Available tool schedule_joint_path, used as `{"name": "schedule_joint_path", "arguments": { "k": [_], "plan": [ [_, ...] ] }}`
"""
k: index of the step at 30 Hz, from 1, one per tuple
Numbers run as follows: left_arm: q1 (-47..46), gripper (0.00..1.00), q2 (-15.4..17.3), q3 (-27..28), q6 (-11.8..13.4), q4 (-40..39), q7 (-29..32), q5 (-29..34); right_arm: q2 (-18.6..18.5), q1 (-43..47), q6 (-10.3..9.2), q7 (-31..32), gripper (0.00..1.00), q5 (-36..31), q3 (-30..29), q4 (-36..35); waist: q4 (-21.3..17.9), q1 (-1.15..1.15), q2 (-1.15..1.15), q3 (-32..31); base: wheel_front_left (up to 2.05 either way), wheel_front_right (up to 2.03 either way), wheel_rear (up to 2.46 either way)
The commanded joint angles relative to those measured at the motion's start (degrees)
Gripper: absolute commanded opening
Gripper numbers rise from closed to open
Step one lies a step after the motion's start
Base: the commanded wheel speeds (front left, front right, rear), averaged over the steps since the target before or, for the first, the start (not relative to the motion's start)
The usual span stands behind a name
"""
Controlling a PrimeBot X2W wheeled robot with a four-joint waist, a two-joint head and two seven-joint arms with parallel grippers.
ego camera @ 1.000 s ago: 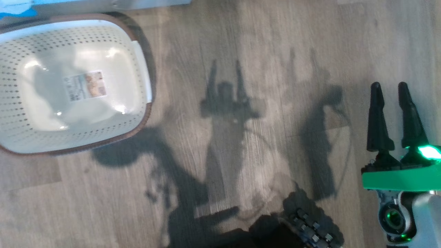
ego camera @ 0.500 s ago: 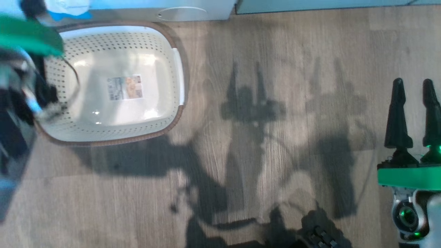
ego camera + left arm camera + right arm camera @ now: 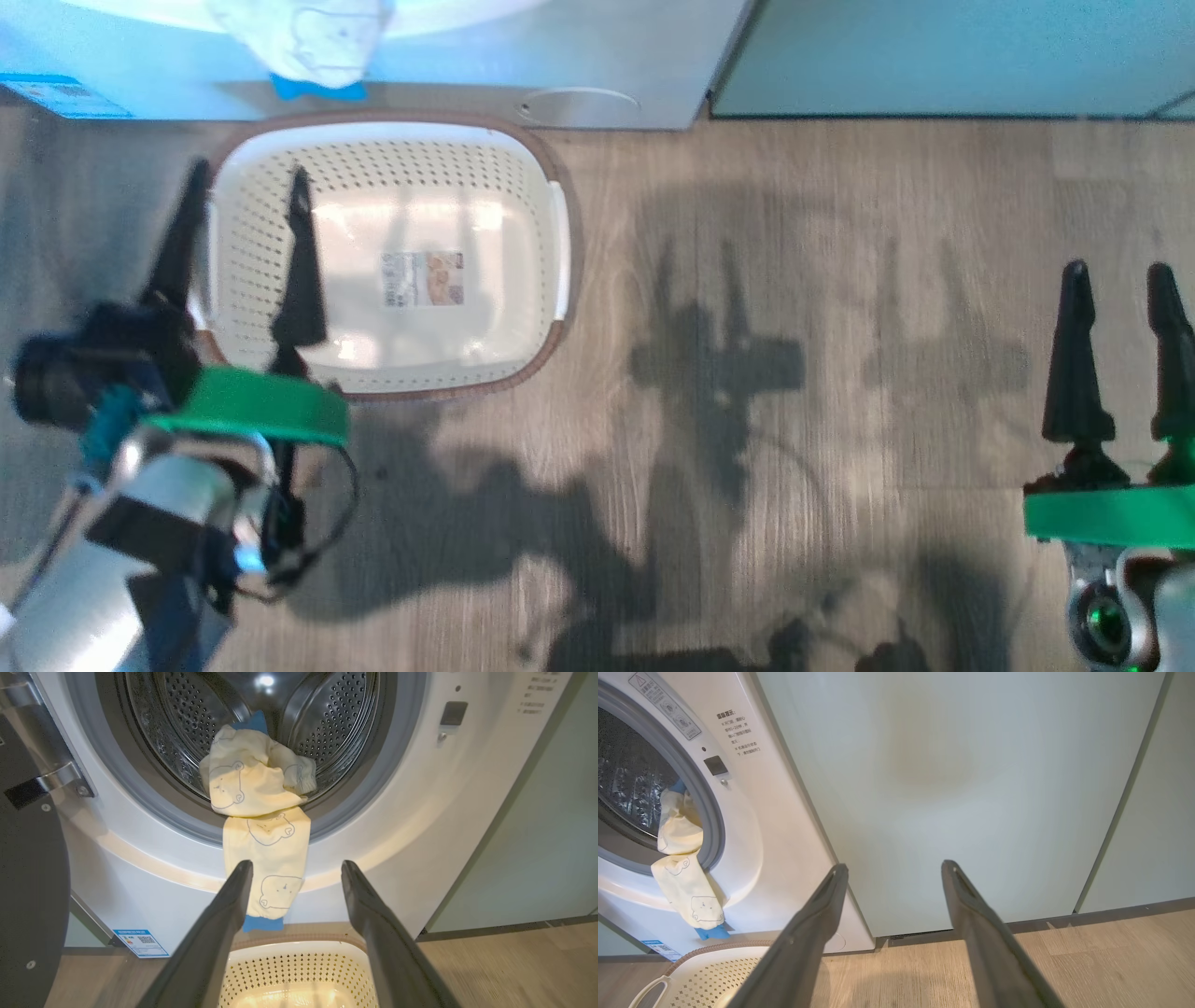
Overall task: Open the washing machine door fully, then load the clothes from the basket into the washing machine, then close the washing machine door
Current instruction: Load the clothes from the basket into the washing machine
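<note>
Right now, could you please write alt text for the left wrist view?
A pale yellow bear-print garment hangs from the open steel drum of the white front-loading washing machine, above the cream perforated basket. The left gripper's dark fingers stand open before it.

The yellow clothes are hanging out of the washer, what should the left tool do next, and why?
Probably move the open left tool forward to take the dangling end of the clothes and lift it into the drum. They drape over the gasket and down the front of the washing machine, so the door likely could not close cleanly.
</note>
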Motion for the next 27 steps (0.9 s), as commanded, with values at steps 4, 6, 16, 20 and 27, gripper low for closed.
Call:
{"name": "schedule_joint_path", "arguments": {
  "k": [4, 6, 16, 20, 27],
  "plan": [
    [2.9, 1.00, -0.6, 0.7, 6.1, -2.8, -0.5, 0.8, -0.9, 2.3, -0.16, -0.4, 1.00, -1.7, 1.1, -1.1, 2.2, 0.00, -0.01, -3.5, 0.00, 0.00, 0.00],
    [4.5, 1.00, -1.3, 0.4, 6.5, -2.8, -0.6, 1.0, -0.9, 3.0, -0.16, -0.4, 1.00, -2.3, 1.2, -0.7, 2.6, 0.00, -0.01, -4.9, 0.00, 0.00, 0.00],
    [9.8, 1.00, -3.5, -0.2, 6.8, -2.6, -0.7, 1.5, -0.9, 5.6, -0.16, -0.4, 1.00, -3.6, 1.9, 0.3, 3.8, 0.00, -0.01, -9.3, 0.00, 0.00, 0.00],
    [10.5, 1.00, -3.9, 0.0, 6.7, -2.3, -0.7, 1.6, -0.9, 5.7, -0.16, -0.4, 1.00, -3.8, 2.4, 0.6, 3.8, 0.00, -0.01, -10.0, 0.00, 0.00, 0.00],
    [10.8, 1.00, -4.3, 0.4, 6.1, -1.3, -0.8, 1.4, -0.9, 5.3, -0.16, -0.4, 1.00, -3.8, 3.1, 1.2, 3.3, 0.00, -0.01, -10.3, 0.00, 0.00, 0.00]
  ]
}}
